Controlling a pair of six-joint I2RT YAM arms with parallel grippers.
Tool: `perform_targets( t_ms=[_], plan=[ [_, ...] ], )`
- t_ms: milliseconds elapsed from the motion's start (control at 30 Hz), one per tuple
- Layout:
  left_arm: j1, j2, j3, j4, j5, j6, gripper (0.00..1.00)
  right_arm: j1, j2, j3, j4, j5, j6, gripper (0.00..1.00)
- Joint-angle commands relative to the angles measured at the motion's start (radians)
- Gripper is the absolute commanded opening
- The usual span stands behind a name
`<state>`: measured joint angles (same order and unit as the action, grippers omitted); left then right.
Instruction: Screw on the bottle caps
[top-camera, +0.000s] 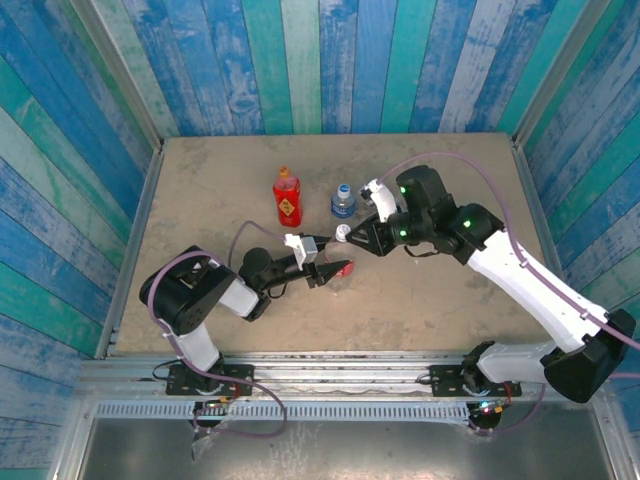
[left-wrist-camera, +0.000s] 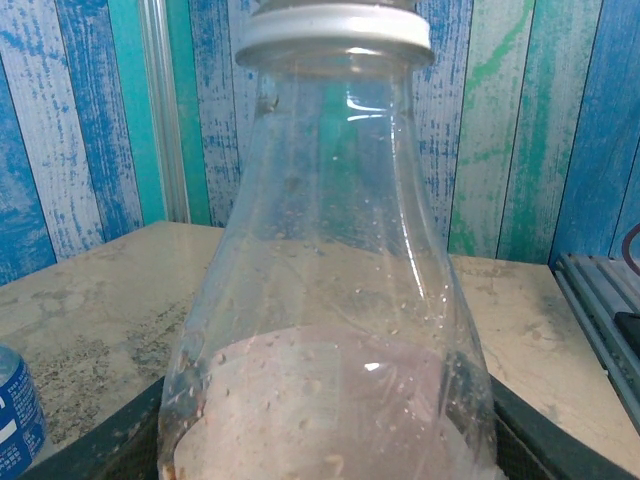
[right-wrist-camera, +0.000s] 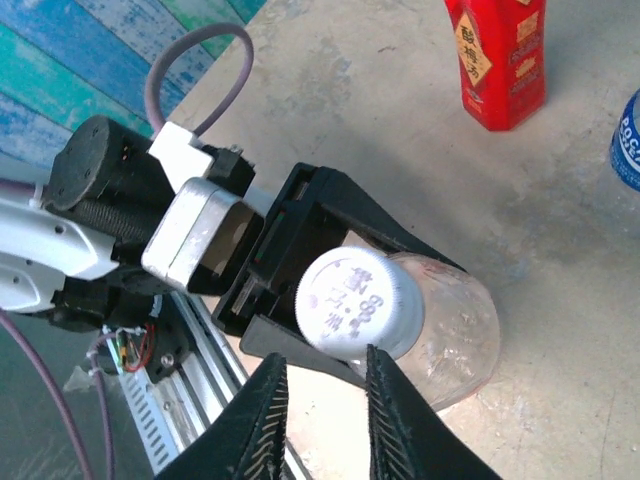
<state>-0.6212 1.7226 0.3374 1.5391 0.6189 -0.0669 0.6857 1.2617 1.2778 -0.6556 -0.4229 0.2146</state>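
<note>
My left gripper (top-camera: 325, 268) (left-wrist-camera: 330, 440) is shut on the clear bottle with the red label (top-camera: 343, 268) (left-wrist-camera: 330, 300) (right-wrist-camera: 450, 320), its dark fingers (right-wrist-camera: 330, 200) on either side of the body. A white cap (top-camera: 343, 233) (left-wrist-camera: 335, 30) (right-wrist-camera: 360, 305) sits on that bottle's neck. My right gripper (top-camera: 352, 236) (right-wrist-camera: 326, 355) hovers at the cap, jaws a narrow gap apart with nothing between them. One fingertip (right-wrist-camera: 378, 360) is at the cap's rim.
The all-red bottle (top-camera: 287, 197) (right-wrist-camera: 500, 60) with an orange-brown cap stands upright at the back. Beside it is the short blue-label bottle (top-camera: 343, 201) (left-wrist-camera: 15, 410) (right-wrist-camera: 628, 140) with a blue cap. Blue plank walls enclose the table (top-camera: 450, 300).
</note>
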Motion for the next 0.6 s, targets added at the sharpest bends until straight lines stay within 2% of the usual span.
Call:
perform_targets(
  t_ms=[0, 100, 167, 333, 567],
  plan=[
    [0.005, 0.009, -0.008, -0.137, -0.027, 0.032, 0.62, 0.001, -0.047, -0.014, -0.005, 0.059, -0.012, 0.32],
    [0.005, 0.006, -0.009, -0.137, -0.024, 0.036, 0.62, -0.011, -0.04, -0.01, 0.043, 0.07, -0.003, 0.4],
    [0.005, 0.005, -0.011, -0.14, -0.025, 0.039, 0.62, -0.02, -0.007, 0.017, 0.047, 0.058, -0.004, 0.39],
    [0.004, -0.001, -0.013, -0.145, -0.024, 0.04, 0.62, -0.036, 0.086, 0.079, 0.029, -0.016, -0.029, 0.33],
    [0.005, -0.009, -0.011, -0.168, -0.031, 0.054, 0.62, -0.042, 0.113, 0.06, -0.008, -0.095, -0.036, 0.25]
  ],
)
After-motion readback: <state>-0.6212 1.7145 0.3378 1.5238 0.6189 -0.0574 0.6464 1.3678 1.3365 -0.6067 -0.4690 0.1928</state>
